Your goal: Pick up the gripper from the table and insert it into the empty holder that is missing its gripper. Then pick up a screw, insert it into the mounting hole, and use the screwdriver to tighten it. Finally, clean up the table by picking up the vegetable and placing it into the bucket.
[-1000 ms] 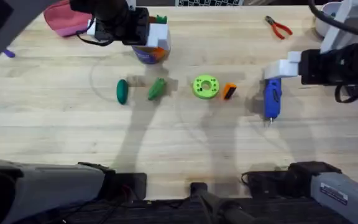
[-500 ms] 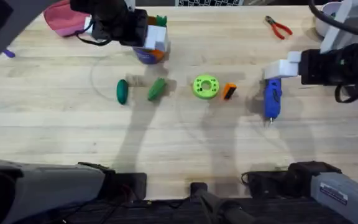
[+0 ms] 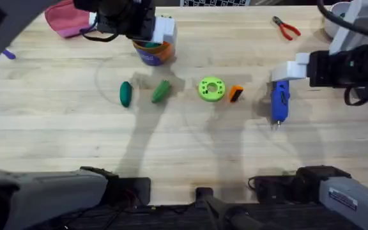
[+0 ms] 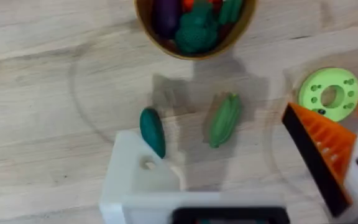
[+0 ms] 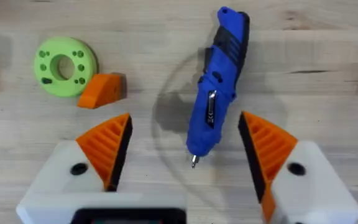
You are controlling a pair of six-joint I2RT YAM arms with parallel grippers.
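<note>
While the right gripper (image 5: 182,158) hangs with jaws wide, empty, over the screwdriver (image 5: 218,86), a skewed descent could roll it.

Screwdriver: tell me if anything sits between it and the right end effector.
Nothing visible does. The screwdriver lies on bare table between the open pads of the right end effector, which hangs above it.

Red-handled pliers (image 3: 287,28), green disc (image 3: 211,89), pink cloth (image 3: 69,19).

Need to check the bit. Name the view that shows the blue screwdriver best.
Right wrist: the blue screwdriver lies whole between the open fingers, its metal bit visible. Overhead shows it small, partly under the right gripper.
</note>
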